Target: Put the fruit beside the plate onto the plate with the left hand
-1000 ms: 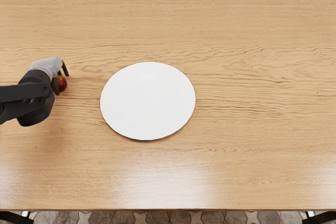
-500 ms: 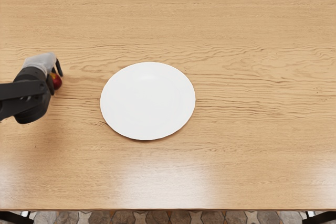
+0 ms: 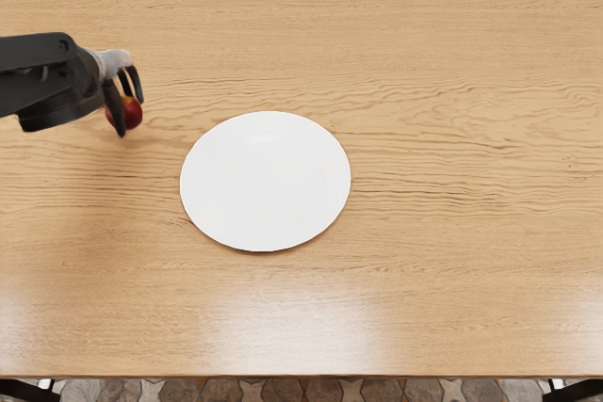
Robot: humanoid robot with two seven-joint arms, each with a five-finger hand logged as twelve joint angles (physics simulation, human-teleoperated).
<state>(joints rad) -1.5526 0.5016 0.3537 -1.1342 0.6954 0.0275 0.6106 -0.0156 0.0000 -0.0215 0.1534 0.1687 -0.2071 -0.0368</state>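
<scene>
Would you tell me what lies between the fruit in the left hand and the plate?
Only bare table separates the fruit, held in the left hand, from the plate, per the head view.

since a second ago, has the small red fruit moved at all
Yes: the small red fruit, held by the left hand, has shifted up the picture and slightly right, now level with the far edge of the round white plate.

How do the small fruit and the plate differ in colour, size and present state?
Colour: the fruit is red with a little yellow; the plate is plain white. Size: the fruit is far smaller than the plate. State: the fruit is held by the left robot hand, left of the plate and apart from it; the plate lies flat on the table. Both look round.
</scene>
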